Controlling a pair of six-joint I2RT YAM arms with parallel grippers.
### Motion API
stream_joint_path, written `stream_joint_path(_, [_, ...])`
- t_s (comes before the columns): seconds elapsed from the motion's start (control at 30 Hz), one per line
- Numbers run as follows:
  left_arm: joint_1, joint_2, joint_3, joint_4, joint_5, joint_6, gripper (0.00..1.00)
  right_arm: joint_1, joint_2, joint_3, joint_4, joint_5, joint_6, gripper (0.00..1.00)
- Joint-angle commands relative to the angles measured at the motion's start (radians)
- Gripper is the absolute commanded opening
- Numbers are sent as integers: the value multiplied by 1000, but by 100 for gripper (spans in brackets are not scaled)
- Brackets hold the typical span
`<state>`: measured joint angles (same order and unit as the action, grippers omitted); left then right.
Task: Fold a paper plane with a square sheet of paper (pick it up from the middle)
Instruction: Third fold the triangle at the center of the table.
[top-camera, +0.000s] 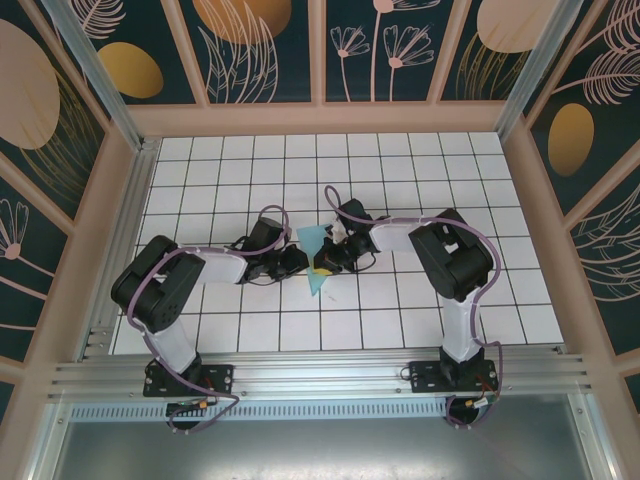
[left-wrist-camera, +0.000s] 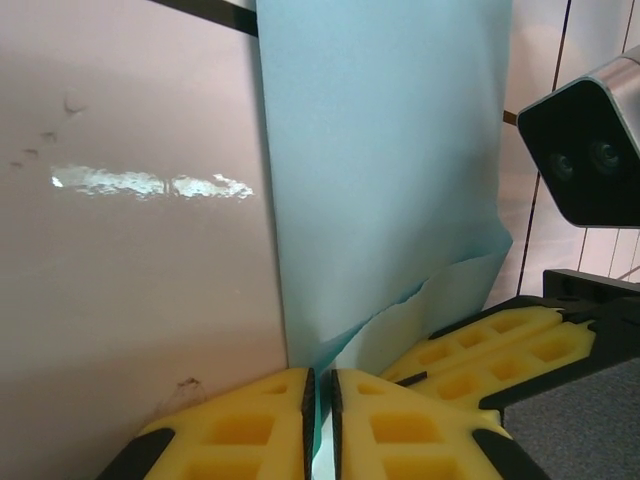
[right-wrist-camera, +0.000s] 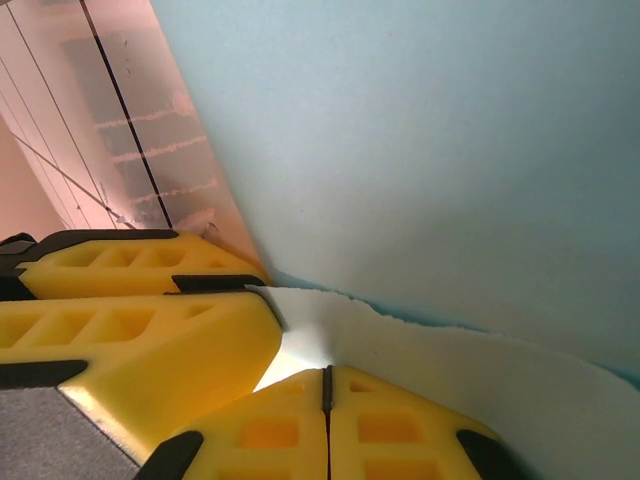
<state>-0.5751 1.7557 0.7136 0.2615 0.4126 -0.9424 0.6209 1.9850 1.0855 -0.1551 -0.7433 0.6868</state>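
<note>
— Left arm (top-camera: 165, 285), posture?

— Bent into a sharp elbow near the left edge of the white grid-tiled table (top-camera: 400, 160). From there stretched low to the right, toward the table's middle.

— And the right arm (top-camera: 455, 260)?

— Much the mirror of it. Elbow out toward the right edge, forearm reaching left, low over the tiles. Meets the other arm tip to tip near the table's middle.

— Thin, light turquoise-blue sheet of paper (left-wrist-camera: 390, 180), where?

— Caught between the two arms' ends near the table's middle. From above, partly hidden by the black wrists. One pointed corner aimed at the near edge, another patch showing on the side toward the far edge.

— Left gripper (left-wrist-camera: 322, 390), spread or pressed together?

— Pressed together, pinching the sheet. Sliver of turquoise visible in the narrow seam between its yellow ribbed fingers (left-wrist-camera: 240, 430). Ahead of them, a tall flat panel of paper, with a wavy-edged lower flap leaning toward the neighbouring yellow fingers.

— Right gripper (right-wrist-camera: 325, 385)?

— Also pressed together, seam between the pads a thin dark line. Tips closed on the pale lower edge of the sheet, the blue face sloping away above. Just beside them, nearly touching, the left gripper's fingers lying at an angle.

— Anything else close by?

— Silver and black camera housing (left-wrist-camera: 585, 150) on the right wrist, seen from the left wrist, just above that gripper's fingers.
</note>
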Motion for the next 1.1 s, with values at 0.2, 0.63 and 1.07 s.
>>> stream_joint_path(0.2, [-5, 37, 35, -48, -24, 43, 4, -5, 3, -9, -21, -6, -18, 8])
stream_joint_path(0.63, [-4, 32, 43, -142, -105, 66, 1, 4, -93, -27, -35, -49, -78, 10])
stream_joint_path(1.07, [-5, 8, 29, -119, -105, 42, 0, 10, -73, -54, -67, -39, -107, 10])
